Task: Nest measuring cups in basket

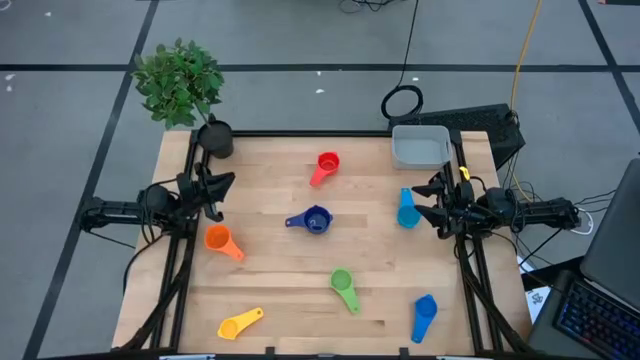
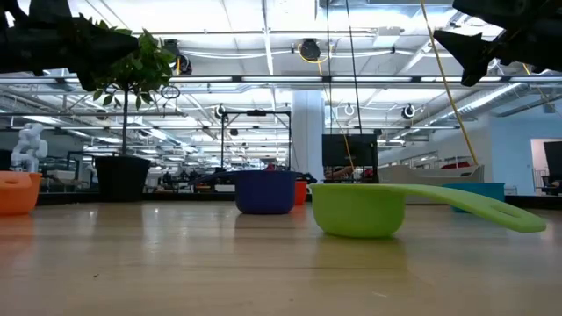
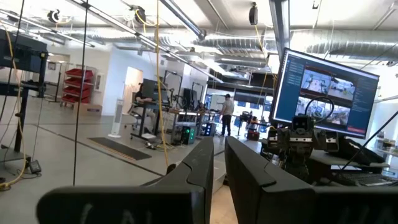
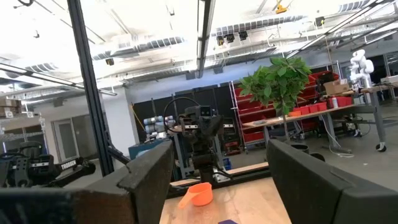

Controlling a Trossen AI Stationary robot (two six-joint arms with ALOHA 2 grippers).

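Black fingers (image 4: 149, 177) of the right gripper (image 1: 430, 200) spread wide, holding nothing, raised at the table's right side just beside the light blue cup (image 1: 407, 211). Left gripper (image 1: 214, 188) waiting at the left side near the orange cup (image 1: 219, 240), fingers (image 3: 200, 171) almost together with only a thin slit between, holding nothing too.

Probably time to grab a first cup. Best to start with the light blue one, so close to the right gripper. Come down straight, pinch the cup's wall or flat handle, lift slowly, then carry to the grey basket (image 1: 420, 146) at the far right corner, near by. Set down flat, open side up, so others can sit inside.

Seven little plastic scoops, all apart on the wood table (image 1: 270, 270), none in the basket yet: red cup (image 1: 326, 165) far middle, dark blue cup (image 1: 314, 220) in the centre, green cup (image 1: 343, 288) nearer, yellow cup (image 1: 240, 323) near left, medium blue cup (image 1: 424, 315) near right. Basket low-walled, with nothing inside.
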